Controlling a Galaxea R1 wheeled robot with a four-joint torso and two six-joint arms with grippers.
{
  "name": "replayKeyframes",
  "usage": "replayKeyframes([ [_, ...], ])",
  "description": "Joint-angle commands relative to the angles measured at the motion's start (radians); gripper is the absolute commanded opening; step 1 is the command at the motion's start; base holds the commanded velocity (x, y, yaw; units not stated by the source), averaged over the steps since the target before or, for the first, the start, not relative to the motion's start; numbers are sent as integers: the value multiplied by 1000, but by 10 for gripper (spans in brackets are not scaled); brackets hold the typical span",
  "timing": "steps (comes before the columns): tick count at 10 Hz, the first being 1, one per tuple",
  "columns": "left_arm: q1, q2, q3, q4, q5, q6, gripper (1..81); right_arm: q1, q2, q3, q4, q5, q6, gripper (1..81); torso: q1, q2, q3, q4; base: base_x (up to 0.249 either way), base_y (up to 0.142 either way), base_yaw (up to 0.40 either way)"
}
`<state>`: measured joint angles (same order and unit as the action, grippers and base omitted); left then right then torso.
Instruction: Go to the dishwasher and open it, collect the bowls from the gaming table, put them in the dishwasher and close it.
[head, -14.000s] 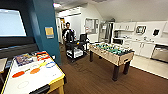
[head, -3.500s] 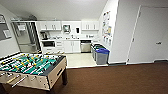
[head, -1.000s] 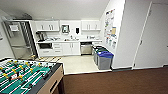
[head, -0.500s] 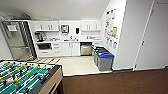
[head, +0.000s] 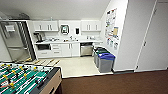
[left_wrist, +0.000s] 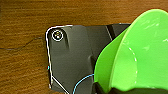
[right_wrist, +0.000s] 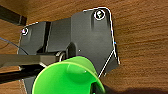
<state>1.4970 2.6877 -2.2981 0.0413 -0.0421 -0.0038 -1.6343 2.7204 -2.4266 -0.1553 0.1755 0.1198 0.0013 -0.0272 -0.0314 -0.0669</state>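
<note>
I'm facing the kitchenette. Dishwasher (head: 86, 49) at 12 o'clock under the counter (head: 67, 41), door closed. Two bins (head: 104, 60) at 1 o'clock, foosball table (head: 27, 80) at 8 o'clock. Left wrist cam: lime green bowl (left_wrist: 140, 52) up close over brown floor (left_wrist: 25, 30). Right wrist cam: second green bowl (right_wrist: 67, 78). Can't tell finger state on either gripper.

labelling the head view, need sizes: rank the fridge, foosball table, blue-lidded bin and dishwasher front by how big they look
1. fridge and foosball table: both large, too alike to rank; the table is near the camera and cut off by the frame
2. blue-lidded bin
3. dishwasher front, farthest away, so its smaller look may mislead
</note>
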Motion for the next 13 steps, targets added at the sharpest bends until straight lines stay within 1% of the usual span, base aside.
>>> replayKeyframes([
  [1, -51, -21, 9, 2, 48, -1, 10, 38, -25, -2, -10, -44, -3, 10, 0, 0, 0, 0, 144, 0, 0],
  [13, -50, -12, 2, 0, 44, -1, 10, 38, -17, -14, -10, -45, -3, 10, 0, 0, 0, 0, 144, 0, 0],
])
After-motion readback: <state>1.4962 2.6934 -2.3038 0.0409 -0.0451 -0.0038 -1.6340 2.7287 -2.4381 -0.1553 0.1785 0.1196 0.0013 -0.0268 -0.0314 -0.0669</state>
